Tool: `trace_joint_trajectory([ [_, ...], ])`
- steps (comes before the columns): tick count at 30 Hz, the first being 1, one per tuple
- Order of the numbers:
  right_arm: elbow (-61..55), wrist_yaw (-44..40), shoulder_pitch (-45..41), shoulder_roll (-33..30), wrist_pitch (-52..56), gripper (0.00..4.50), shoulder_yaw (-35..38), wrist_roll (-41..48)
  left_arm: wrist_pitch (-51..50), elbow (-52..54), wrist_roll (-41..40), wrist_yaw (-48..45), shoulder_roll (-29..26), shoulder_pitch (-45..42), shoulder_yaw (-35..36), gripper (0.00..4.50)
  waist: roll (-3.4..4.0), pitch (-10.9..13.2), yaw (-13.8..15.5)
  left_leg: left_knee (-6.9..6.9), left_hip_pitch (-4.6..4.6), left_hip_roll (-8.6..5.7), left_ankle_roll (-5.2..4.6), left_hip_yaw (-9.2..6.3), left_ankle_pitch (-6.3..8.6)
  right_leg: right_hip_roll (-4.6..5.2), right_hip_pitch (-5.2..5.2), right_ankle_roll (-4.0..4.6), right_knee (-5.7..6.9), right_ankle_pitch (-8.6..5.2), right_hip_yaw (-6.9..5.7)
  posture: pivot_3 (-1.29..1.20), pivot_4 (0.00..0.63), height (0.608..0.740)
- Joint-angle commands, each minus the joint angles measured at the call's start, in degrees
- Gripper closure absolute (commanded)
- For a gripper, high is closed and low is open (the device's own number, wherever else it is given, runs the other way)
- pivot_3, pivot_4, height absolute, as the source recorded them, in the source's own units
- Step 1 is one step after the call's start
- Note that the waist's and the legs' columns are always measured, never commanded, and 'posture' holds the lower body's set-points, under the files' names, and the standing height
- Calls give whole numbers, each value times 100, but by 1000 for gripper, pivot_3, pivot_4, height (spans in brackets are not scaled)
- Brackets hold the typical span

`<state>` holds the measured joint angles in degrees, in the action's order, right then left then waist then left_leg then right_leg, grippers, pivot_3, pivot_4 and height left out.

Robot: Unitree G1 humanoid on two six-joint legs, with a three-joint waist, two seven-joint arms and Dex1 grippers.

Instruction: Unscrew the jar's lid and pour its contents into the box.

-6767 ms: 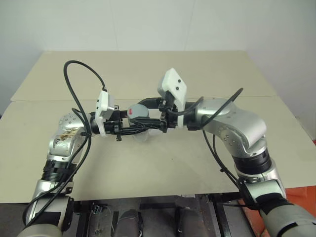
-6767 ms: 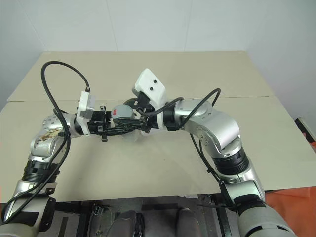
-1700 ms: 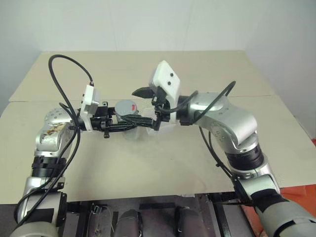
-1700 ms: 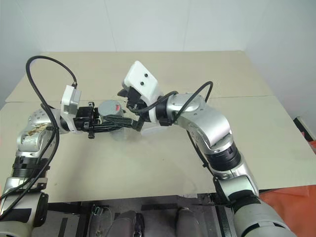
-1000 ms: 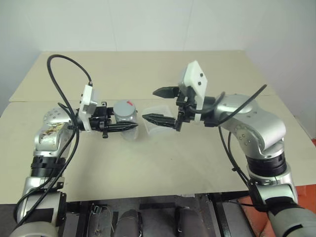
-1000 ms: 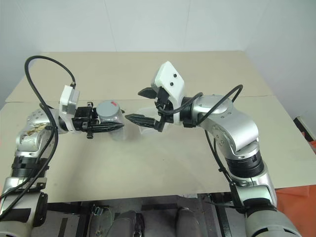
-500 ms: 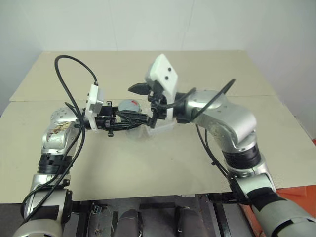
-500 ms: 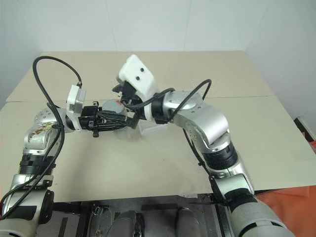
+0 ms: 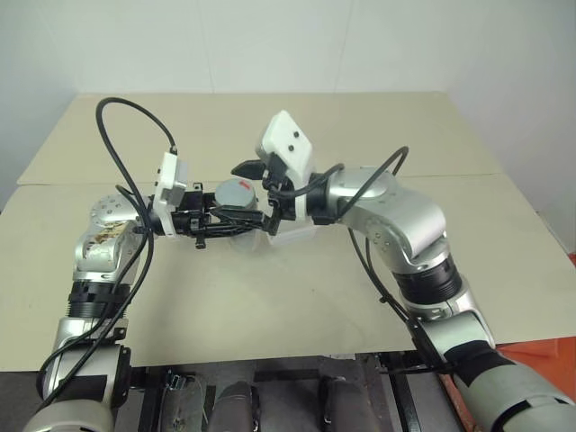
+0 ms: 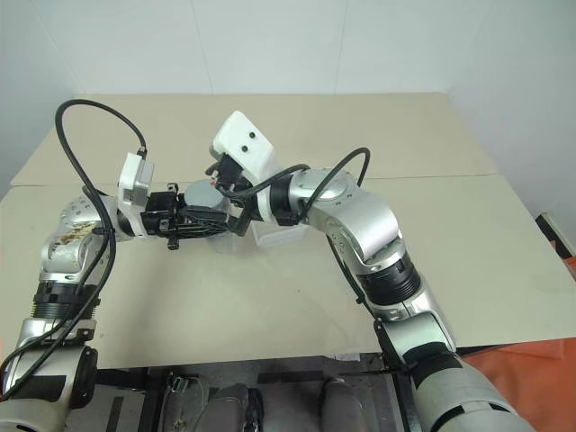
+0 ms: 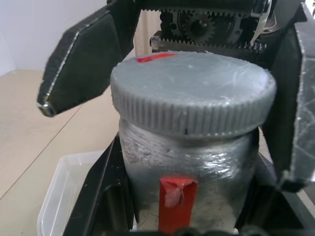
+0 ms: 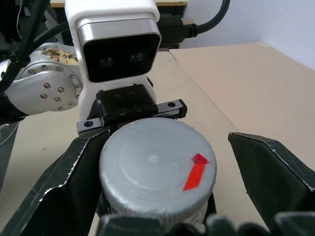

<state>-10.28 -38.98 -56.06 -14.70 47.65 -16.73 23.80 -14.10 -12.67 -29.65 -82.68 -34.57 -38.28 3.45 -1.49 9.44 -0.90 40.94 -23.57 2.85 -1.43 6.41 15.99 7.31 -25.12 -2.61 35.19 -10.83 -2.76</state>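
Left gripper [image 9: 236,218] clamps jar [image 11: 187,162] by body, upright, above table [image 9: 270,297]. Lid [image 12: 156,169] on jar, not yet off (judged: unscrewing stage; pouring not begun). Right gripper [image 12: 162,172] fingers spread wide either side of lid, one finger [image 12: 59,184] close beside rim, other [image 12: 275,172] clearly apart; holds nothing. Box [image 11: 61,194] on table below and just beyond held jar, looks empty. Left wrist view adds ribbed lid edge and red stripe [image 11: 176,201] on jar wall; right wrist view adds red mark [image 12: 196,173] on lid top. Contents hidden.

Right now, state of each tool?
Left tool: shut on the jar, lid on.
Right tool: open, its fingers either side of the lid, holding nothing.
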Motion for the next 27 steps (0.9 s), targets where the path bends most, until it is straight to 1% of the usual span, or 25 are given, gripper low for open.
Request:
trace_joint_trajectory([
  [1, -220, -65, -56, -114, -171, 20, 307, 28, -12, 211, -156, -23, -113, -2, 159, 2493, 0, 0, 1, 0, 0, 0, 0, 0, 0, 0, 0, 0, 0, 0, 0, 0, 150, 740],
  [15, -575, -270, 346, -774, -149, 20, 712, 206, -2, 211, -176, -64, -174, 8, 149, 2493, 0, 0, 6, 0, 0, 0, 0, 0, 0, 0, 0, 0, -1, 0, 0, 0, 150, 740],
  [22, -780, -336, 533, -953, -88, 20, 803, 301, -11, 227, -163, -91, -193, 25, 165, 2493, 0, 0, 7, -1, 0, 0, 0, 0, 0, 0, 0, 0, -1, 0, 0, 0, 150, 740],
  [27, -1216, -595, 669, -987, -27, 20, 819, 650, 1, 159, -131, -77, -165, -5, 151, 2493, 0, 0, 10, -1, 0, 0, -1, 0, 1, 0, 0, 0, -2, 0, 0, 0, 150, 740],
])
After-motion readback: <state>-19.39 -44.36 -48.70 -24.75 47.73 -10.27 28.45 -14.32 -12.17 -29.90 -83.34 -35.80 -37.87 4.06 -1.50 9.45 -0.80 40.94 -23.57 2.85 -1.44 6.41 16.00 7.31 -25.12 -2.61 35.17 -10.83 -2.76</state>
